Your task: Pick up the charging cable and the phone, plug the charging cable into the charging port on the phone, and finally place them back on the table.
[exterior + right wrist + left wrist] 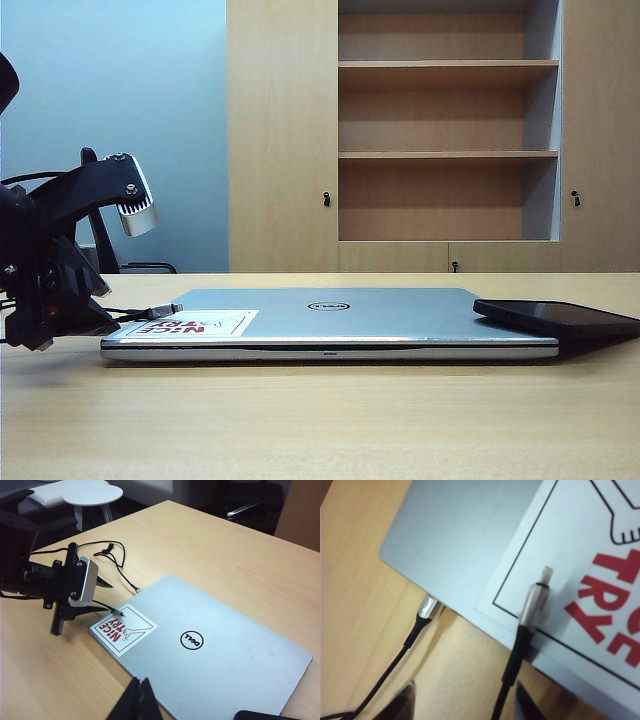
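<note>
The charging cable [512, 665] is a thin black cord. Its silver plug [537, 600] lies on the laptop's red-lettered sticker [600, 580]. A second silver end [427, 607] lies on the table [365, 580] beside the laptop corner. My left gripper [465, 700] is open, with the cord running between its fingers [402, 702] and nearer one of them, not pinched. In the exterior view it hovers low at the far left [95, 305]. The black phone [555, 318] rests on the laptop's right edge; its charging port does not show. My right gripper [140, 695] is shut and empty above the laptop's near edge.
A closed silver Dell laptop [330, 320] fills the middle of the table [320, 420]. Loose cable loops [117, 562] lie behind the left arm [65, 587]. A tall wooden shelf cabinet [445, 130] stands behind the table. A round white side table [92, 494] stands off its edge.
</note>
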You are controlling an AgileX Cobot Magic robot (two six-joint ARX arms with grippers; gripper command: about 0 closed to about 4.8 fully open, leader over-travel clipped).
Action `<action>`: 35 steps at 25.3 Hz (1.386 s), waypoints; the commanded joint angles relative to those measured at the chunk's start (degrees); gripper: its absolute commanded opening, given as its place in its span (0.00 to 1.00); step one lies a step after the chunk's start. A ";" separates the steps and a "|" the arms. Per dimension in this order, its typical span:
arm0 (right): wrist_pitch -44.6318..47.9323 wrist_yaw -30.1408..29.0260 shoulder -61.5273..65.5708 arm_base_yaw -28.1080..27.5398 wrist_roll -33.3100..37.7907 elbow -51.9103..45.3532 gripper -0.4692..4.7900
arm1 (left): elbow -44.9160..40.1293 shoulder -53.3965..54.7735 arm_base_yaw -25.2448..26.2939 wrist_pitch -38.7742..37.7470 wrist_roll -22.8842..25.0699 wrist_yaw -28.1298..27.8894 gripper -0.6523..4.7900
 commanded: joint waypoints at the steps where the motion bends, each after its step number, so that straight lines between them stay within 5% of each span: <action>1: 1.27 -0.26 -0.13 0.00 -0.17 0.33 0.08 | 0.20 1.55 0.07 2.23 0.22 0.04 0.57; 22: 3.15 -0.24 -0.13 -0.02 -0.17 0.33 0.08 | 0.52 3.89 0.02 4.20 0.20 0.22 0.56; 28: 3.15 -0.24 -0.11 -0.02 -0.17 0.33 0.08 | 0.55 3.91 -0.81 4.17 -0.24 0.24 0.13; 35: 3.15 -0.22 -0.11 -0.02 -0.17 0.33 0.08 | 0.70 3.69 -3.23 4.04 -0.70 0.46 0.11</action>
